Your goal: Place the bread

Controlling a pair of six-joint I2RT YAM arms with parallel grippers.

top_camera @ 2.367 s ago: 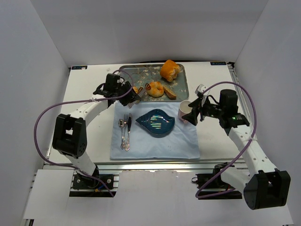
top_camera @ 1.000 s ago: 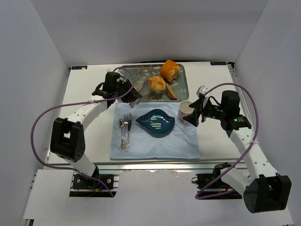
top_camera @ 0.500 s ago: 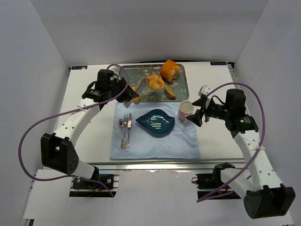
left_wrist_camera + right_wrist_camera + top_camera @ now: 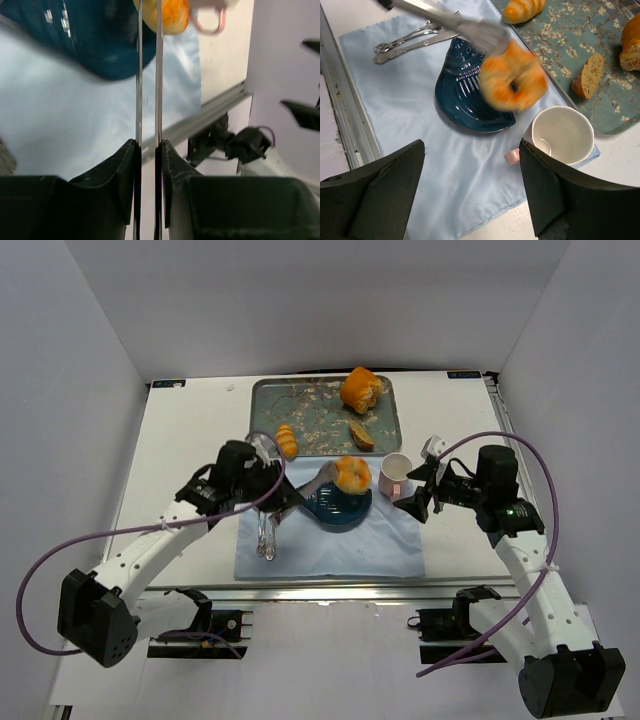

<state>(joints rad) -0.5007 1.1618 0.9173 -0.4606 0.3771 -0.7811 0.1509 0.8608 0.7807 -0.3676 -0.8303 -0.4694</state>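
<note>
The left gripper is clamped on metal tongs, whose tips pinch the bread over the dark blue plate. The right gripper hangs with jaws spread wide, empty, beside the pink cup.

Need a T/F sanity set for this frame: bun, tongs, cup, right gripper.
1. The knotted golden-yellow bun is held by metal tongs over the dark blue leaf-shaped plate. True.
2. The left gripper grips the bun directly. False: it clamps the tongs.
3. The right gripper is open and empty. True.
4. The pink cup lies tipped over. False: it stands upright beside the plate.
</note>
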